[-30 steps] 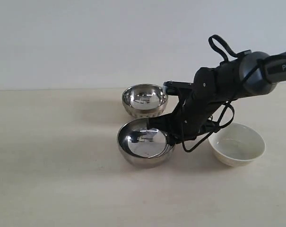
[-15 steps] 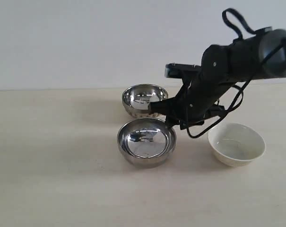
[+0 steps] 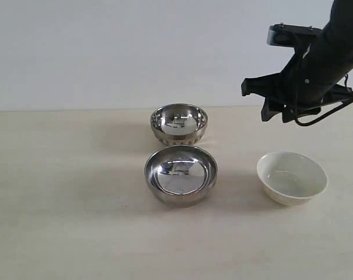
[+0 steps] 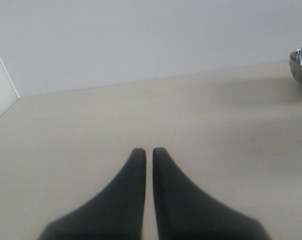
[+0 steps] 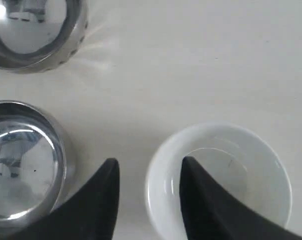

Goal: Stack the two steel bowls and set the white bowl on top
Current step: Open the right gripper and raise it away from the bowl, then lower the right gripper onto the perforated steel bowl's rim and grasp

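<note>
Status: nothing stacked. The smooth steel bowl (image 3: 181, 175) sits on the table (image 3: 77, 233) with the ribbed steel bowl (image 3: 179, 123) just behind it. They are not touching. The white bowl (image 3: 292, 177) stands apart on the right. All three are upright and empty.

Risks (judgement):
- Order error. The right claw (image 3: 255, 100) hangs high, roughly over the gap between the steel bowls and the white bowl. Its wrist view has the white bowl's near rim running between the fingers (image 5: 103, 200). Taking the white bowl first would break the sequence, since a steel bowl must be moved first.
- Slip. Mirror steel with a thin rim gives a poor grip. A shallow pinch could let a bowl tilt or drop.
- Knock. With the steel bowls so close, a finger coming down outside one rim may push the other.
- Poor seating. The carried bowl, set down off-centre, would sit crooked, and the white bowl would then rock on top.

Pose:
- The right arm (image 3: 334, 52) enters from the upper right, well above the table. Its claw is angled down and to the left, fingers spread, holding nothing.
- The left claw (image 4: 148, 152) is high over bare table with fingers almost together and nothing between them. Only a sliver of a steel bowl (image 4: 301, 62) shows at the edge of its view. It is not visible in the exterior view.
</note>
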